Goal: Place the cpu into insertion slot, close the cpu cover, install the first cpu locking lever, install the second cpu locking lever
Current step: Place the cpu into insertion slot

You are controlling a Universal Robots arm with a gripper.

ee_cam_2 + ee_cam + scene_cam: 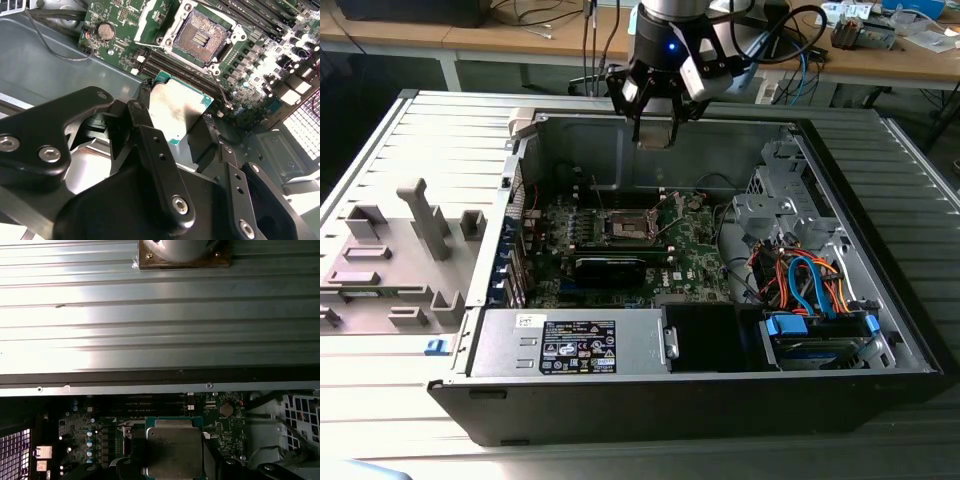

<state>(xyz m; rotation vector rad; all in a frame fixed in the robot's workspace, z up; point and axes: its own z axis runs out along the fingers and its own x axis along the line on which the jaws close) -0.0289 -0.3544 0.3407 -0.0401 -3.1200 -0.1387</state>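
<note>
Black gripper (176,117) linkage fills the foreground in the second wrist view. Its two fingers (145,107) are clenched on opposite edges of the cpu (177,112). The chip is held flat between them, silver-grey lid facing the camera and a thin green border showing at its corners. In the first wrist view the cpu (174,450) sits in the same pinch, with dark fingers (212,460) on either side.

Landmark: the insertion slot (200,35).
- The slot lies uncovered, its dark pin field exposed inside the silver rim.
- The cpu is in the air, well apart from the slot and not touching the board.
- The cpu cover (141,20) appears swung up at one edge of the slot, with green board visible through its window.
- The memory slots (175,65) run just beside the slot, between it and the held chip in the second wrist view.
- A coin battery (105,31) sits near the slot on the far side of the cover.

In the exterior view the gripper (655,130) hangs high over the open computer case (720,385), well above the insertion slot (628,226). The slot lies in the green motherboard (695,245). Orange and blue cables (810,280) lie well to the exterior view's right of the slot. A grey fixture tray (410,250) lies outside the case, well to its left.
</note>
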